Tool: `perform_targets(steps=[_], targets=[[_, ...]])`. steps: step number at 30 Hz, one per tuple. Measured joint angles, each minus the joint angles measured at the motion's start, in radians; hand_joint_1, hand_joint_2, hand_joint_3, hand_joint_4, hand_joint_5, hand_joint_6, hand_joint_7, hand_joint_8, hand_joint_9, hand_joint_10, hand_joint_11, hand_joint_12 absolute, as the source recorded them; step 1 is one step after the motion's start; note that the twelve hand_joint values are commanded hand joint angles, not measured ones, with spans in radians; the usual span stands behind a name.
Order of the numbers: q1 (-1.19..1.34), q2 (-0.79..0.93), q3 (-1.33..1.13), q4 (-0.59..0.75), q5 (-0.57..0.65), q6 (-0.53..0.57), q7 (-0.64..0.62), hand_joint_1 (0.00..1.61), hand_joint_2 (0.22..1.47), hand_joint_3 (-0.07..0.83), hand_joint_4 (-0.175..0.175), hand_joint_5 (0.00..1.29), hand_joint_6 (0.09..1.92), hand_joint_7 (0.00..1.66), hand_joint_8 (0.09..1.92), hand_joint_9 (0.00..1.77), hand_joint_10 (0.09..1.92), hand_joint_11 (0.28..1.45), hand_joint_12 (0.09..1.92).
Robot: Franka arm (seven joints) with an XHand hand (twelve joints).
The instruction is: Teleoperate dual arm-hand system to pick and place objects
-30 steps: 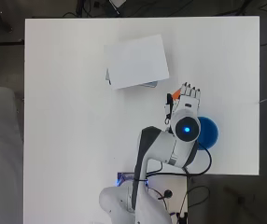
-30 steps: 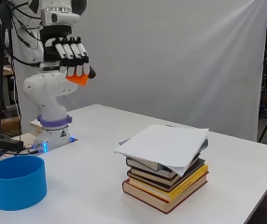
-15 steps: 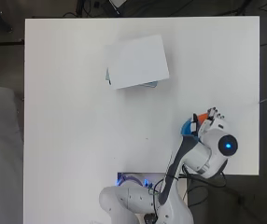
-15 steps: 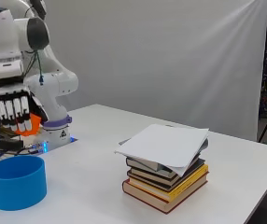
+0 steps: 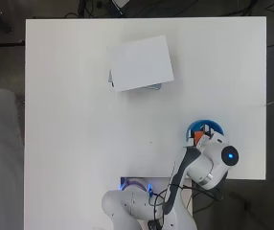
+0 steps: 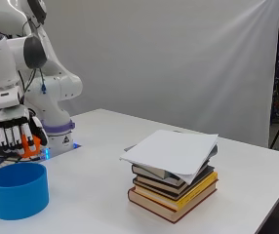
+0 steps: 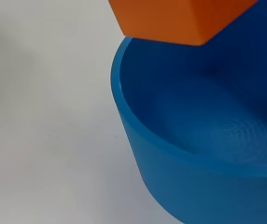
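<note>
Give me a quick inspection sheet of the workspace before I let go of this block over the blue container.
Surface: white table, bare apart from the items below.
Job's things: orange block held in the hand, above the blue container; the wrist view shows the container's inside with nothing in it.
Clutter: stack of books with a white sheet lying on top, well apart from the container.
Hand: hand pointing down, fingers curled round the block, just above the container's rim.
Cables: dark cables at the arm's base; more on the floor beyond the table's far edge.
Surroundings: grey backdrop behind the table; dark floor around it.
</note>
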Motion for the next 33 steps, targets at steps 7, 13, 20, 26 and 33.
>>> perform_targets(steps=[7,13,20,26,33], targets=[[-0.007,0.012,-0.012,0.022,0.016,-0.027,0.009,0.97,1.19,0.0,0.162,0.83,1.22,1.06,1.6,1.23,1.65,0.71,1.49],[0.039,0.124,-0.077,0.092,0.073,-0.002,-0.052,0.96,1.19,0.001,0.175,0.83,1.24,1.16,1.91,1.35,1.84,0.87,1.67],[0.073,0.307,-0.126,0.161,0.179,0.057,-0.136,0.05,1.05,0.0,0.015,0.16,0.09,0.28,0.11,0.35,0.13,0.41,0.1],[0.061,0.271,-0.066,0.171,0.215,0.029,-0.114,0.0,1.04,-0.002,0.015,0.15,0.09,0.29,0.09,0.36,0.09,0.42,0.09],[0.006,0.124,0.124,0.193,0.16,-0.053,-0.07,0.0,1.07,0.002,0.031,0.19,0.09,0.3,0.09,0.41,0.09,0.43,0.09]])
